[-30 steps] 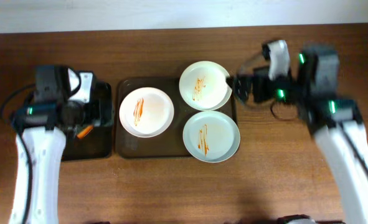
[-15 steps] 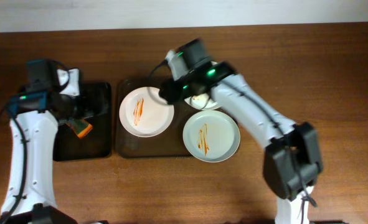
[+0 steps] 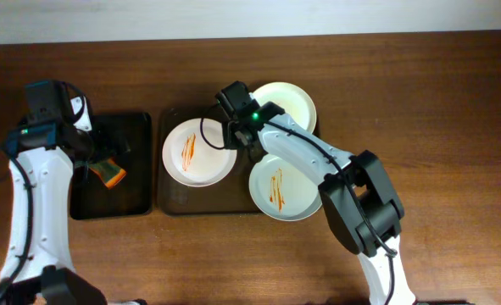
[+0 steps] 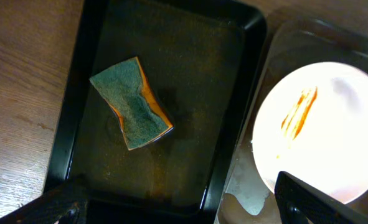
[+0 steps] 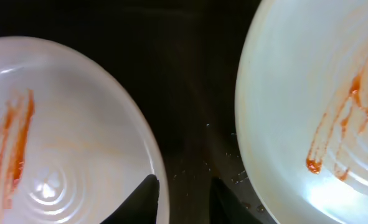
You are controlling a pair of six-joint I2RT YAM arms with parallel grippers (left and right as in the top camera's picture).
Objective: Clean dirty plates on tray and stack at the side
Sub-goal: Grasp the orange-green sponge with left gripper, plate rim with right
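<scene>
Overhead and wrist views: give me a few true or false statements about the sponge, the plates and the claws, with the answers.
1. The sponge lies in the black tray. True.
2. The left claw grips the sponge. False: it is open, and the sponge lies free below it.
3. The plates are stacked. False: the white plate, the mint plate and the third plate lie side by side.
4. The white plate bears an orange streak. True.
5. The right claw hangs over bare table. False: it is over the brown tray, between two plates.
</scene>
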